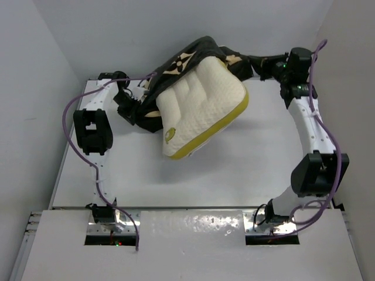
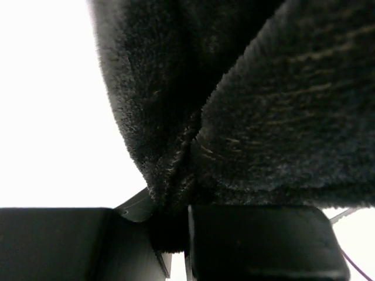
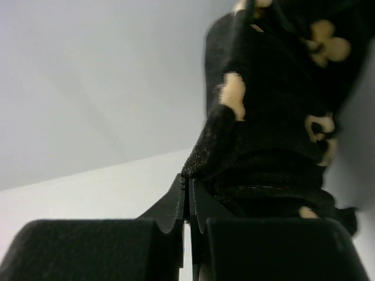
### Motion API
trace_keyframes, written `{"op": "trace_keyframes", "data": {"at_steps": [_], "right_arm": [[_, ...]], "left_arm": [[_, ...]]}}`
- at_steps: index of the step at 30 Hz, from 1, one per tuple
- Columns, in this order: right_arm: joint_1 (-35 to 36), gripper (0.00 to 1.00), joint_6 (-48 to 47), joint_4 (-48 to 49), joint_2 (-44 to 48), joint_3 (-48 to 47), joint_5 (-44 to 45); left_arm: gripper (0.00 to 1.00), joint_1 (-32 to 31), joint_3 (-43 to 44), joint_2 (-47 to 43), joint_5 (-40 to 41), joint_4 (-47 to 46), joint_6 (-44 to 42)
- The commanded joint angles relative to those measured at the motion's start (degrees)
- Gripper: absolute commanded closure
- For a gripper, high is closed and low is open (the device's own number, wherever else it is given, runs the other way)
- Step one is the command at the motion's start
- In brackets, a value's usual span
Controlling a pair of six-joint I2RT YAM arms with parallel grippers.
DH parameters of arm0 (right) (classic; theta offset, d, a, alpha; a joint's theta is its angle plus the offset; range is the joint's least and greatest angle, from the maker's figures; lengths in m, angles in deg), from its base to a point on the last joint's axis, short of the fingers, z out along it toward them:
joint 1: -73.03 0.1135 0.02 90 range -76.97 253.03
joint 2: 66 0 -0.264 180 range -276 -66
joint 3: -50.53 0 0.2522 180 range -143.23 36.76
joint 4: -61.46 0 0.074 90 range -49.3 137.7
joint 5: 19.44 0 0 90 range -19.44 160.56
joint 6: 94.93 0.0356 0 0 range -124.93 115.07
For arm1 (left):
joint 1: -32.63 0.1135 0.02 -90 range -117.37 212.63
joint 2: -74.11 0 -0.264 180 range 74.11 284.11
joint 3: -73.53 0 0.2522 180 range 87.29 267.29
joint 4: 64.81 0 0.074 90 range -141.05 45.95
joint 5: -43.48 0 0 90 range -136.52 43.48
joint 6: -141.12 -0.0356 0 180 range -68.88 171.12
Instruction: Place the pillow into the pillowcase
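Hanging between both pincers, the pillowcase [image 1: 188, 55] is pinched at two ends: a plush fold is clamped in the left pincer [image 2: 173, 231], a thin hem in the right pincer [image 3: 187, 190]. The pillow [image 1: 199, 111] is only capped, sagging below them. Likely risk: the hem is pulled free by the weight and the pillow is dropped onto the bench [image 1: 246, 175].

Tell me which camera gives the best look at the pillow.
The top external view. It shows the pillow clearly: its cream quilted face, yellow-green side band and small round logo, with the far end covered by the pillowcase. Both wrist views show only black pillowcase fabric up close and none of the pillow.
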Motion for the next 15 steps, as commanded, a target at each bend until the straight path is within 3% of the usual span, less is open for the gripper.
{"op": "trace_keyframes", "data": {"at_steps": [1,4,9,10,13,15], "right_arm": [[0.36,1.00,-6.05,3.18,11.15,10.72,6.09],[3.96,1.00,-12.13,0.28,18.90,26.36,11.45],[8.88,1.00,-7.77,4.48,24.55,44.87,10.76],[9.94,1.00,-7.58,4.58,24.56,45.33,11.02],[14.25,1.00,-7.41,3.88,24.82,45.07,13.30],[16.36,1.00,-7.49,3.79,25.35,44.64,15.06]], "left_arm": [[1.00,1.95,-4.73,-0.91,0.69,0.80,-0.89],[0.99,2.13,-12.28,-1.87,-3.46,-2.43,0.68],[0.65,1.42,-16.08,-7.83,-3.11,-7.89,2.18],[0.65,1.42,-15.30,-7.85,-2.59,-7.90,2.19],[0.51,1.34,-12.66,-12.58,-1.35,-11.13,4.11],[0.48,0.99,-12.91,-18.02,-0.39,-13.77,4.82]]}}
